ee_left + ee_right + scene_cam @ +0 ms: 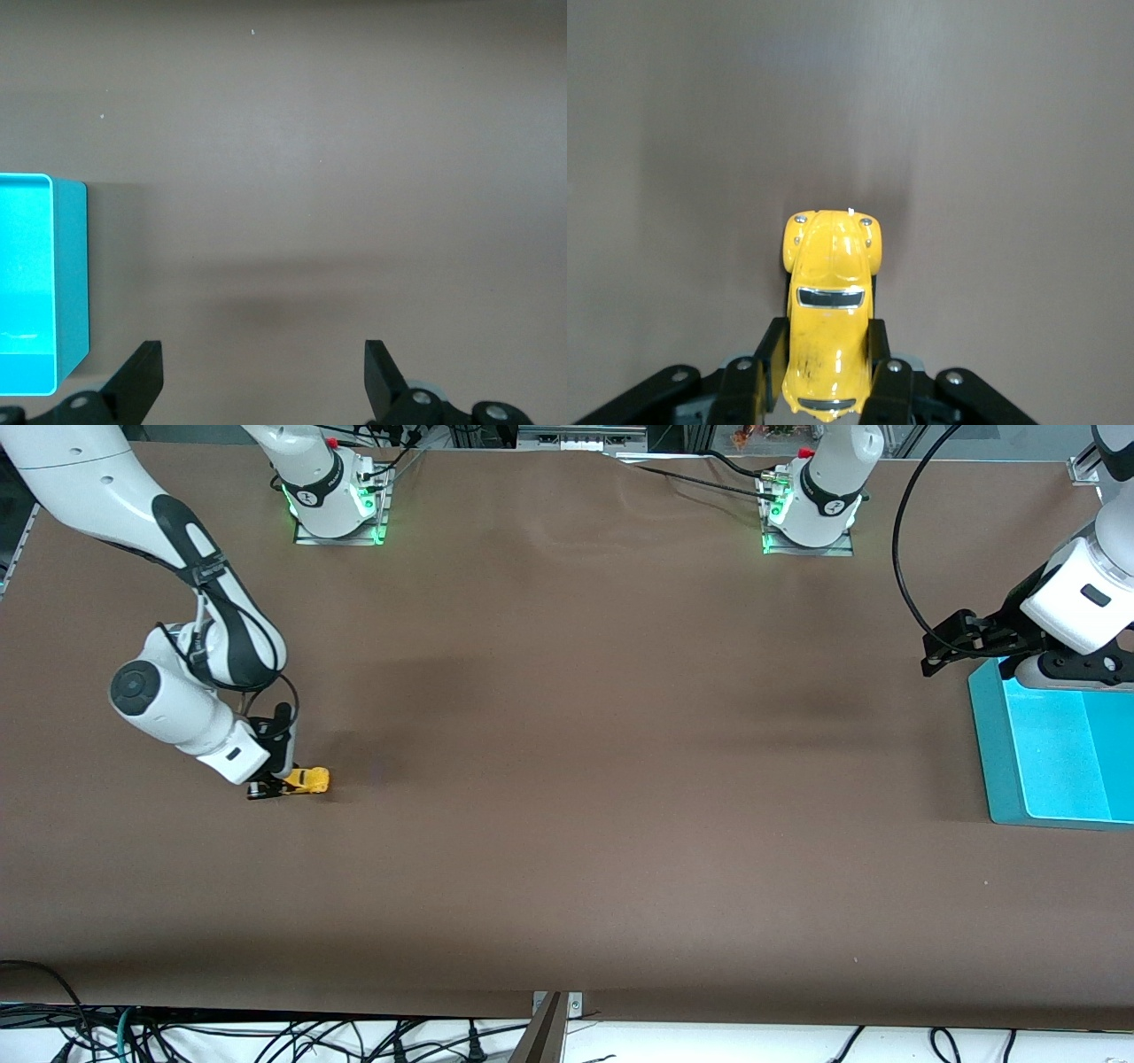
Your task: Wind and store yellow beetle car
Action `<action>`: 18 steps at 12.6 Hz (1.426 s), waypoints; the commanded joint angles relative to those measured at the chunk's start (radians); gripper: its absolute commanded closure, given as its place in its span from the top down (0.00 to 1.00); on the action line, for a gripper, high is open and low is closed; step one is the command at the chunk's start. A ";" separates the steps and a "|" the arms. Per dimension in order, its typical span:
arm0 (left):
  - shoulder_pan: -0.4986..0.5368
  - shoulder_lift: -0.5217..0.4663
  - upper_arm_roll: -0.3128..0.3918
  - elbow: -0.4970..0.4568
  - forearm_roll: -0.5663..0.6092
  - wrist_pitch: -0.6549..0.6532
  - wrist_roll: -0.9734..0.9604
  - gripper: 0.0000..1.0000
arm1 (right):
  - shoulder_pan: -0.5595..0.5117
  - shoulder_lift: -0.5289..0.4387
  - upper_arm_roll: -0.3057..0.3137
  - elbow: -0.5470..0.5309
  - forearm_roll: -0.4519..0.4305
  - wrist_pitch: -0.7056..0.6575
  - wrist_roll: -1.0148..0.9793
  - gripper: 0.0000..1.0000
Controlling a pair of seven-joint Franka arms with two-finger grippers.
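Observation:
The yellow beetle car (pixel 309 780) sits on the brown table near the right arm's end. My right gripper (pixel 276 786) is low at the table and shut on the car's sides. In the right wrist view the car (pixel 830 305) lies between the two black fingers (pixel 772 354), its rounded end pointing away from the wrist. My left gripper (pixel 937 652) is open and empty above the table beside the teal bin (pixel 1001 762); its spread fingertips (pixel 142 372) show in the left wrist view (pixel 263 376) with bare table between them.
The teal bin stands open at the left arm's end of the table; its corner shows in the left wrist view (pixel 71 283). A black cable (pixel 904 558) loops from the left arm. The arm bases (pixel 337 505) stand along the table's farthest edge.

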 commanded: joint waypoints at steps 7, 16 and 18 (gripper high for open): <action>0.009 0.005 -0.006 0.028 0.012 -0.024 0.000 1.00 | -0.229 0.094 0.006 0.025 -0.005 -0.020 -0.254 0.15; 0.006 0.004 -0.005 0.025 0.012 -0.030 0.000 1.00 | -0.226 0.079 0.100 0.104 0.003 -0.133 -0.146 1.00; 0.007 0.007 -0.005 0.028 0.012 -0.031 0.000 1.00 | -0.225 0.059 0.137 0.140 0.001 -0.207 -0.087 1.00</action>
